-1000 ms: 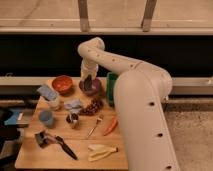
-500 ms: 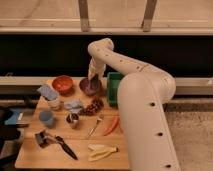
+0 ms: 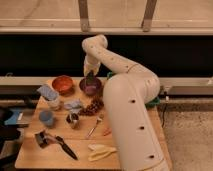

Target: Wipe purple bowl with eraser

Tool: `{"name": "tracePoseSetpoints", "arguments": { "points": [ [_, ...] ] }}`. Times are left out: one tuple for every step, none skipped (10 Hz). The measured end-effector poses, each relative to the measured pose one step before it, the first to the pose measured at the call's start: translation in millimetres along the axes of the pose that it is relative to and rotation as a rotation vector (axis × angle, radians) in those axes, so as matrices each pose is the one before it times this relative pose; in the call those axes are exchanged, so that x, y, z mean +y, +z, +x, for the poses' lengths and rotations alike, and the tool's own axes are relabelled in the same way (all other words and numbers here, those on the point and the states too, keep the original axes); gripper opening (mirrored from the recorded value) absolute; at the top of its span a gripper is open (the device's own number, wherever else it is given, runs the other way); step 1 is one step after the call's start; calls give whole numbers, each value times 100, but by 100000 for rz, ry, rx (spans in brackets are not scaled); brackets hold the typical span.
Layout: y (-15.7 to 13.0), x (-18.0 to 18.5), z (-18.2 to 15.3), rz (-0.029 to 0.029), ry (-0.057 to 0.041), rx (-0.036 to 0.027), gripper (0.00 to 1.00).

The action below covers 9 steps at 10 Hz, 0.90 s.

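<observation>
The purple bowl (image 3: 91,88) stands on the wooden table at the back, right of the orange-red bowl (image 3: 62,84). My gripper (image 3: 90,80) hangs straight down from the white arm and is above the purple bowl. It is shut on a small dark block, the eraser (image 3: 90,78), whose lower end is above the bowl, near its far rim. The arm's wrist hides the top of the eraser.
On the wooden table (image 3: 30,152) lie a blue sponge (image 3: 47,92), white cup (image 3: 54,103), blue cup (image 3: 46,117), grey cloth (image 3: 74,105), grapes (image 3: 93,106), metal cup (image 3: 73,120), black-handled tool (image 3: 54,142), banana (image 3: 100,151) and spoon (image 3: 94,127). The arm's white body (image 3: 132,120) covers the table's right side.
The gripper first rose and swung a little to the right above the purple bowl. It has now come back to the left, still above the bowl. The bowl has stayed in place.
</observation>
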Motion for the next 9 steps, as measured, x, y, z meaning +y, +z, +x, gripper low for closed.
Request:
{"name": "tracePoseSetpoints", "arguments": {
  "points": [
    [315, 1220, -604, -980, -2710, -213, 12],
    [167, 1532, -401, -1143, -3857, -340, 12],
    [-12, 1288, 62, -1024, -3120, -99, 12],
    [-207, 808, 274, -141, -2642, -434, 12],
    [-201, 395, 392, -31, -1040, -192, 12],
    [-330, -184, 757, 783, 513, 56, 12],
    [-402, -643, 933, 943, 893, 219, 12],
    [-557, -985, 1260, 988, 1264, 253, 12],
    [-605, -1334, 1176, 1117, 1831, 7, 12]
  ]
}}
